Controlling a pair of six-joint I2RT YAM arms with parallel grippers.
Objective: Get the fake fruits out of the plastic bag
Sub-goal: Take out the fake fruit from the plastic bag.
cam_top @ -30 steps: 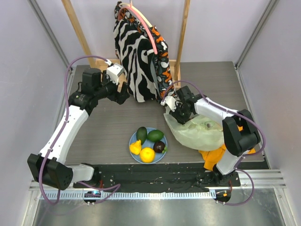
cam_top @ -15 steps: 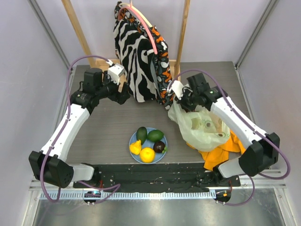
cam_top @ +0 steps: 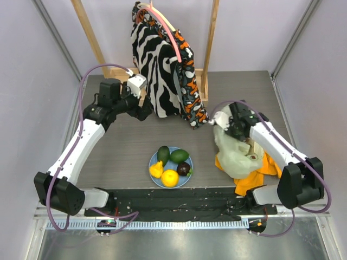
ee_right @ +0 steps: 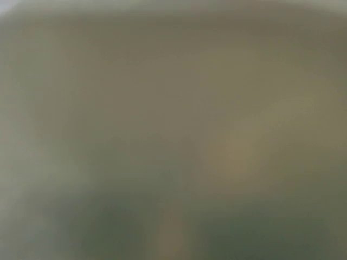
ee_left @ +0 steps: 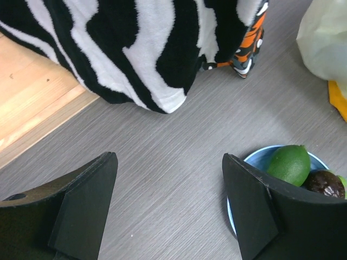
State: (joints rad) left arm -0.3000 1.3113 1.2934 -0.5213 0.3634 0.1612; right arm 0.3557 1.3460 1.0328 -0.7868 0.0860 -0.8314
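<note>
Top external: right hand (cam_top: 223, 122) has pinched the plastic bag (cam_top: 236, 154) and dragged it away from the light blue plate (cam_top: 151, 161), out toward 3 o'clock. Five fake fruits (cam_top: 179, 156) sit on that plate; bag looks emptied. Left hand (cam_top: 142, 111) wide, idle.

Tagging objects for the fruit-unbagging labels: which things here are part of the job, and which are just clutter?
Job:
- bag
- fruits, five, on the plate
- right gripper, at the bag's top

Clutter:
- zebra garment
- orange cloth, under the bag
- wooden frame
</note>
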